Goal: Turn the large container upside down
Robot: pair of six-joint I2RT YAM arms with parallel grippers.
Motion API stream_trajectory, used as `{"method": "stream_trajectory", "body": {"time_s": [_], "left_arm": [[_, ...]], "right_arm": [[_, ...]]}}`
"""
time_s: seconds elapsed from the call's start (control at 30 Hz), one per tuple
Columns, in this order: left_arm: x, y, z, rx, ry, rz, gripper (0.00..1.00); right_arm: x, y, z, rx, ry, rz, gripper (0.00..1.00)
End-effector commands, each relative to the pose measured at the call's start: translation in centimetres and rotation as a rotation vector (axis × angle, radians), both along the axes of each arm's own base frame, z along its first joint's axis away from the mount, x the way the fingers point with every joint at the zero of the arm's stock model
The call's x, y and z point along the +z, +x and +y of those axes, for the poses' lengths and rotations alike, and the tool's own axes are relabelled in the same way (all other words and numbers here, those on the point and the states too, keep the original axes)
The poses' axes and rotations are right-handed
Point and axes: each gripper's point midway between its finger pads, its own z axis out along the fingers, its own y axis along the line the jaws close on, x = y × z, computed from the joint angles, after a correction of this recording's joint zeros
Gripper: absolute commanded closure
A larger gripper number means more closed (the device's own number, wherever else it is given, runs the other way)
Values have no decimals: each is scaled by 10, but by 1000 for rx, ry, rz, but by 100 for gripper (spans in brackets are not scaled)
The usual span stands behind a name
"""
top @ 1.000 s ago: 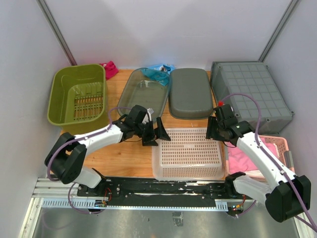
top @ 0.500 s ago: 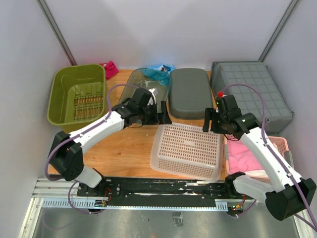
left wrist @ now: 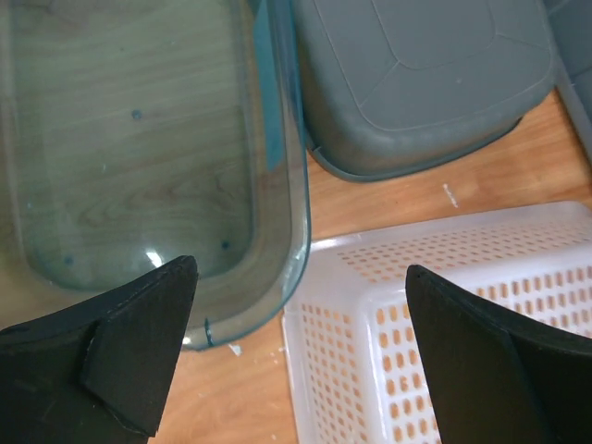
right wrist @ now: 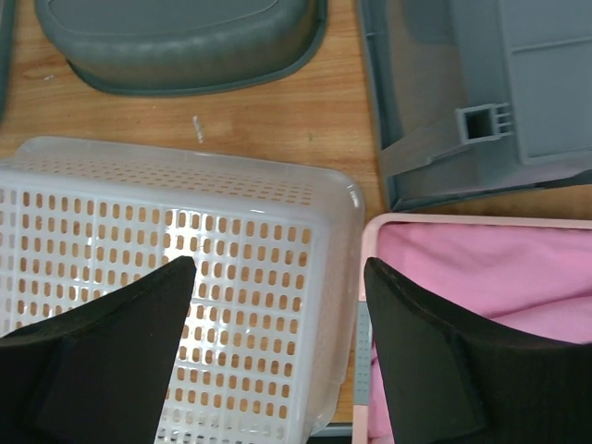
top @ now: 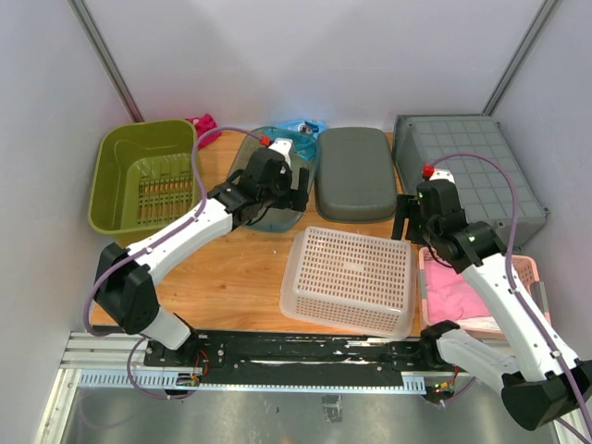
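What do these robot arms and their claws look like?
The left arm and right arm have white tubular links, black joints, a looping lilac cable and a red knob near the wrist. Each claw has two black wedge fingers.

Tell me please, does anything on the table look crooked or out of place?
The white perforated basket lies bottom up but askew: turned out of line with the table, its right side close beside the pink basket. The left gripper and right gripper are open, clear of it.

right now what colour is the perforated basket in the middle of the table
The perforated basket is translucent white, with rows of small slots. It shows best in the top external view.
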Motion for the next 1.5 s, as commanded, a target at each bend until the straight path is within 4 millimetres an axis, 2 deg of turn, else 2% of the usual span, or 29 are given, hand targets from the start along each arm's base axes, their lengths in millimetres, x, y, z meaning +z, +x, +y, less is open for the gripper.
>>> {"method": "stream_trajectory", "body": {"time_s": [0.0, 0.17, 0.3, 0.4, 0.53, 0.7, 0.8, 0.9, 1.07, 1.17, 1.3, 1.4, 1.47], "left_arm": [[0, 36, -14, -31, 42, -149, 1], [-57, 62, -22, 13, 201, 26, 1], [-84, 68, -33, 14, 181, 63, 2], [-104, 72, -32, 43, 204, 97, 9], [-112, 74, -31, 54, 216, 105, 26], [-105, 71, -33, 33, 205, 95, 72], [-85, 70, -34, 18, 198, 90, 98], [-50, 68, -30, 21, 208, 87, 100], [33, 60, -35, -23, 39, 54, 100], [76, 54, -40, -94, -166, 75, 100], [115, 45, -34, -171, -487, 140, 100], [150, 30, -26, -243, -731, 133, 100], [163, 20, -20, -287, -846, 138, 100]], "right_arm": [[24, 0, -27, -25, -142, -83, 23], [17, -7, -23, -8, -114, -71, 22], [9, -11, -19, -4, -87, -49, 22], [9, -11, -19, -5, -80, -50, 22], [11, -10, -15, 10, -73, -54, 24], [19, -4, -13, 10, -63, -83, 25], [23, -2, -12, 7, -55, -88, 27], [37, 0, -7, 15, -9, -145, 28], [47, 4, -6, 11, 1, -178, 29], [44, 5, -4, 20, 2, -165, 29], [44, 4, -5, 15, 2, -165, 29], [40, 2, -10, 0, -22, -154, 29], [38, 1, -11, 1, -29, -145, 29]]}}
